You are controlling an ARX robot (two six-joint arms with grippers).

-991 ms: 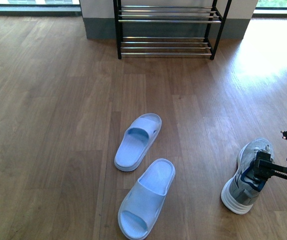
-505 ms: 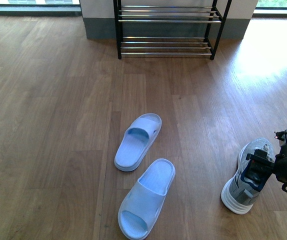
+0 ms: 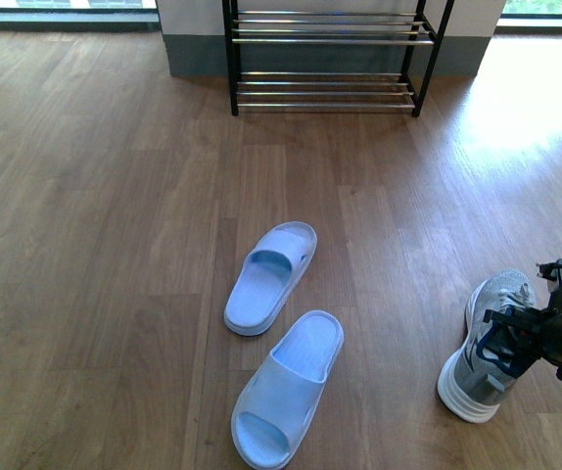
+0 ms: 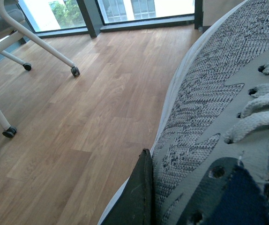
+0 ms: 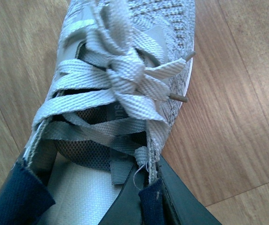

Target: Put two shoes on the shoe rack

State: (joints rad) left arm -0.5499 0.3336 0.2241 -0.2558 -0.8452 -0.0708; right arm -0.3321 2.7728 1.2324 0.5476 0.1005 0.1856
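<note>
Holds a grey sneaker (image 3: 479, 364) across its opening with the right tool (image 3: 509, 345), narrowed on both sides, down by the wood floor (image 3: 115, 245) and well apart from the shoe rack (image 3: 326, 59) at the far wall. Shows the other sneaker (image 4: 209, 108) hard against the left tool (image 4: 140, 199); cannot tell whether gripped.

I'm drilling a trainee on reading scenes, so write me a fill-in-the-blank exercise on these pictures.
1. The two slippers are light ____.
2. The grey sneaker has a thick ____ sole.
3. The visible shelves of the rack hold ____ shoes.
4. The pincer at the sneaker belongs to the robot's ____ arm.

Missing words: blue; white; no; right.
</note>
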